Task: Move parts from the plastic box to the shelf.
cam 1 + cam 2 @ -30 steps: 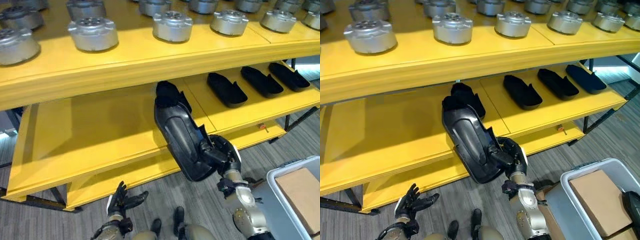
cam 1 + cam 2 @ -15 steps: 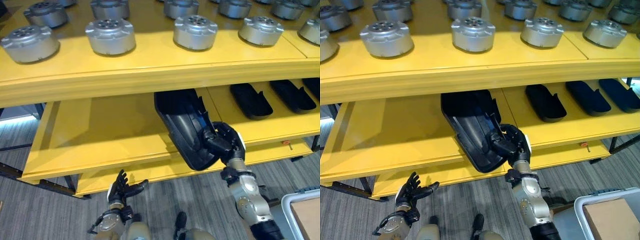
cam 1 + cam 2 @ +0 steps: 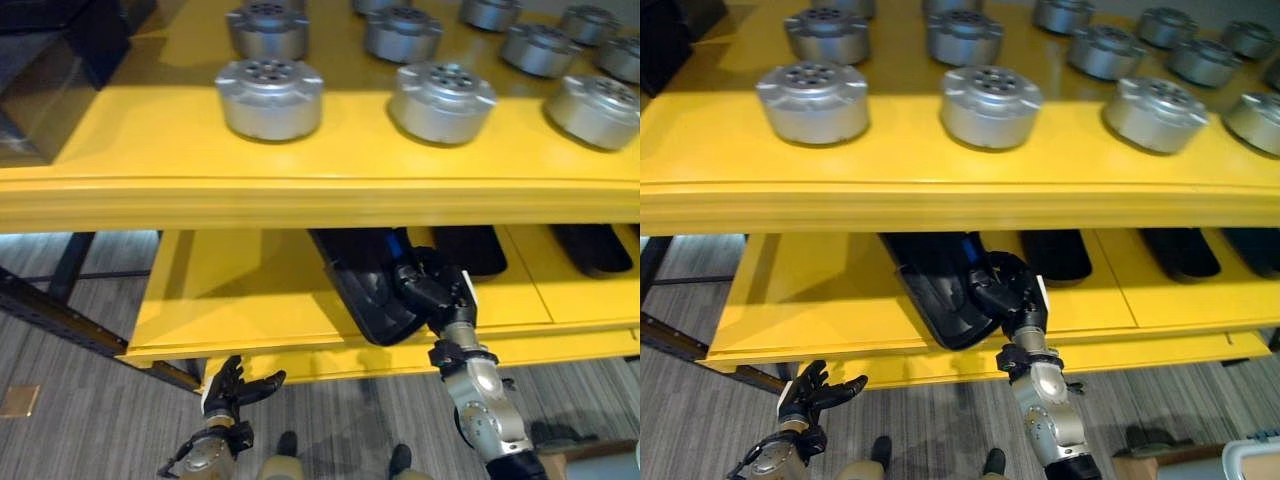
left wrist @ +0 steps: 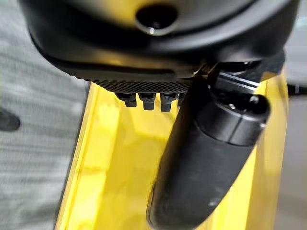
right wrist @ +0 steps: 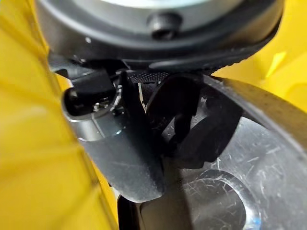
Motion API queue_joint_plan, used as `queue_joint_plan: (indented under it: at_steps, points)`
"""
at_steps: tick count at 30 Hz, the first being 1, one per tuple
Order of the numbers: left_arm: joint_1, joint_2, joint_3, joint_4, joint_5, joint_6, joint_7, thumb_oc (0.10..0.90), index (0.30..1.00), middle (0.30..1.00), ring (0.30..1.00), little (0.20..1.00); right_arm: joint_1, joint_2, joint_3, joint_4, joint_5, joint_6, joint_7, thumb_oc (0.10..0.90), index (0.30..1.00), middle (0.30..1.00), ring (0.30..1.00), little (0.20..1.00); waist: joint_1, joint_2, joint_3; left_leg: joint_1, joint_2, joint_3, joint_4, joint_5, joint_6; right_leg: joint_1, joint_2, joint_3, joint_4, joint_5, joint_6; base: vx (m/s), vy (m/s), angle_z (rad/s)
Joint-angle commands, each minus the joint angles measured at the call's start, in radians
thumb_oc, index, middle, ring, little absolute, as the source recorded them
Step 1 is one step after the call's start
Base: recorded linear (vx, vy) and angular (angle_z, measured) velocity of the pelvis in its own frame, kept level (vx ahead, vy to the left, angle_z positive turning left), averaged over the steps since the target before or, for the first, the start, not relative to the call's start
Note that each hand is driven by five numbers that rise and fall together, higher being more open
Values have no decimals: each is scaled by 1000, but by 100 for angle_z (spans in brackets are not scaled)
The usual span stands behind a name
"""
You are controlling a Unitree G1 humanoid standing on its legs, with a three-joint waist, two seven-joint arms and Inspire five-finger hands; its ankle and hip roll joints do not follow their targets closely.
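A big yellow rack (image 3: 300,190) stands on a grey striped floor (image 3: 70,400). It has dark metal legs (image 3: 50,310). Bright light falls on its top board. A dark box (image 3: 50,80) sits at the far left corner.

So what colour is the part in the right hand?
Black; the part held by the right hand shows best in the right eye view.

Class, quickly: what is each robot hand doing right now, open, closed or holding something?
Left robot hand: open, holding nothing, low in front of the shelf.
Right robot hand: closed on the black part, held above the lower shelf board.
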Motion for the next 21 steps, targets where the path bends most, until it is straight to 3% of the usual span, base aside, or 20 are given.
queue_joint_plan:
  at_steps: [1,4,7,13,17,21]
  points:
    - [0,19,-6,-123,20,-81,-31,900,1000,1000,1000,1000,-106,-9,-36,-121,53,-104,17,400,300,300,300,300,-13,-1,-93,-19,53,13,-43,7,35,25,-15,-10,45,-61,84,21,66,16]
    - [2,31,-11,-133,19,-74,-25,900,1000,1000,1000,1000,-148,22,-3,-84,76,-101,5,400,300,300,300,300,12,-11,-83,-36,30,2,-38,4,45,24,-30,-26,41,-47,91,16,75,14]
    - [-26,66,-32,-156,9,-71,-10,900,1000,1000,1000,1000,-263,85,35,29,109,-105,-50,400,300,300,300,300,69,-15,-37,-97,-8,-25,4,-2,55,20,-53,-66,41,-30,98,-43,44,24]
    - [-61,97,-77,-169,-12,-79,4,900,1000,1000,1000,1000,-388,125,11,141,120,-133,-137,400,300,300,300,300,106,4,28,-175,-34,-50,94,-19,56,0,-73,-93,70,-35,92,-72,-2,27]
    - [-130,123,-145,-188,-43,-90,30,900,1000,1000,1000,1000,-590,144,-59,296,136,-169,-244,400,300,300,300,300,131,69,146,-293,-58,-78,240,-47,55,-78,-93,-100,183,-80,66,-223,19,23]
    - [-163,118,-179,-194,-49,-92,52,900,1000,1000,1000,1000,-658,138,-100,336,127,-179,-297,400,300,300,300,300,130,104,204,-357,-71,-84,340,-79,51,-131,-108,-89,281,-124,49,-111,20,14]
